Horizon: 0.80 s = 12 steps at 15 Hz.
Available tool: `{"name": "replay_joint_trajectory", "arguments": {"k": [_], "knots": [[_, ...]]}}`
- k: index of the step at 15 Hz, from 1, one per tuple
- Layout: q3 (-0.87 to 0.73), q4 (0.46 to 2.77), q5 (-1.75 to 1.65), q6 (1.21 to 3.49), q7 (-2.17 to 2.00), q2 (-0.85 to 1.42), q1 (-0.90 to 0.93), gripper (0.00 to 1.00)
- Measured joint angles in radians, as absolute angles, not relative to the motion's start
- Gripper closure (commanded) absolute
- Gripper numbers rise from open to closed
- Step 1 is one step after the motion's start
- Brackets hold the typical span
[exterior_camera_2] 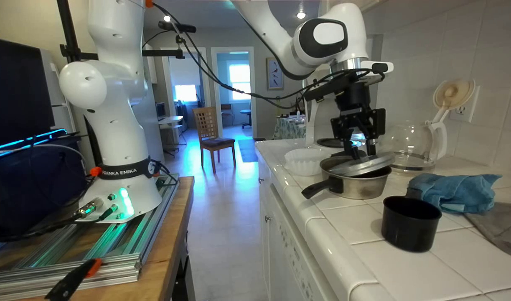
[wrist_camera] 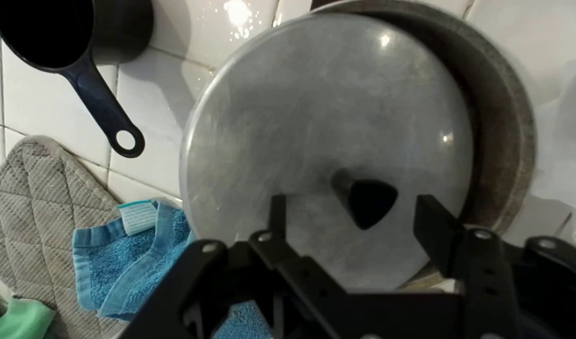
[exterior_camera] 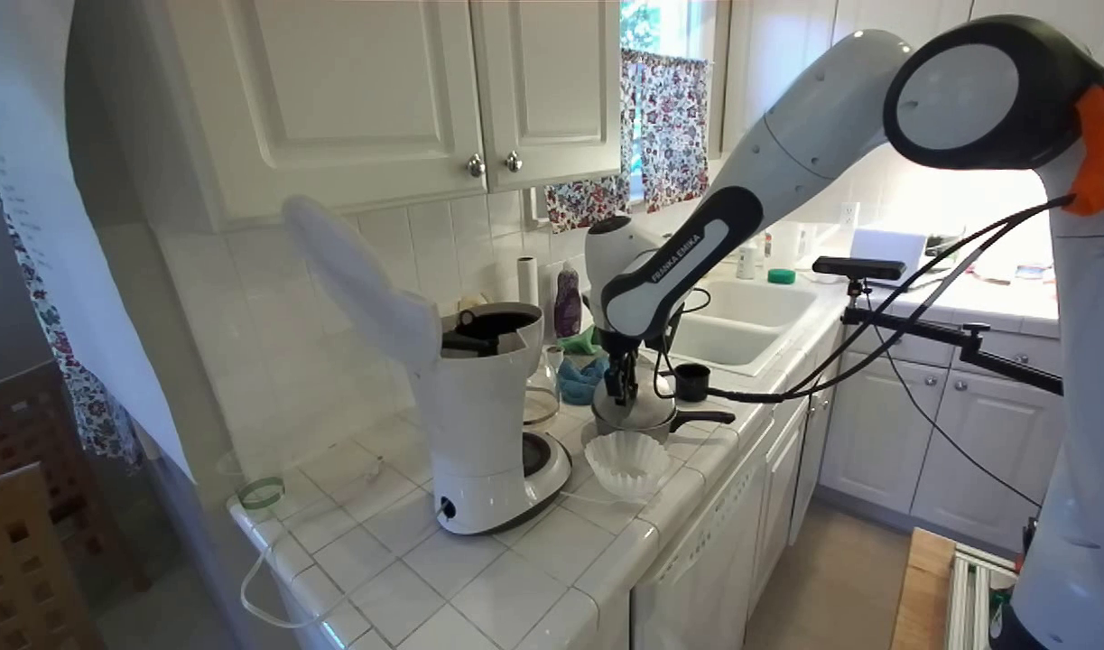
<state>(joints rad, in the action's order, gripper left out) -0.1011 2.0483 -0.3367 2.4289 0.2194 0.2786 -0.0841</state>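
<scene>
Surface (exterior_camera: 461, 569) of glossy white tile is showing gray grout lines. A tall, smooth coffee maker (exterior_camera: 479, 406) is standing on it, its open top showing a dark interior. A rounded glass carafe (exterior_camera_2: 408, 140) is sitting nearby. The gripper (wrist_camera: 352, 205) is hanging with its fingers (wrist_camera: 436, 230) well apart above a dull metal saucepan (exterior_camera_2: 359, 187), whose round gray lid (wrist_camera: 292, 108) is tilting off-center across it, baring a dark crescent of the inside. A quilted gray pad (wrist_camera: 38, 202) is lying under a nubbly blue cloth (wrist_camera: 123, 268). A fluted, bowl-shaped paper filter (exterior_camera: 627, 465) is resting beside the saucepan. A black cup (exterior_camera_2: 410, 234), dark within, is standing near. The lid's black knob (wrist_camera: 372, 202) is jutting between the fingers, gaps showing on both sides.
</scene>
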Motion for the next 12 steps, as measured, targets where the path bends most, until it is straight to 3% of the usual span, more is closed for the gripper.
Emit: {"name": "replay_joint_trajectory", "arguments": {"k": [1,2,4,12], "knots": [[-0.100,2.048,-0.337,2.429,0.221,0.281,-0.084,0.10],[-0.099,2.047,-0.337,2.429,0.223,0.282,-0.084,0.36],[-0.098,2.046,-0.337,2.429,0.224,0.283,-0.082,0.37],[-0.099,2.038,-0.337,2.429,0.224,0.283,-0.081,0.93]]}}
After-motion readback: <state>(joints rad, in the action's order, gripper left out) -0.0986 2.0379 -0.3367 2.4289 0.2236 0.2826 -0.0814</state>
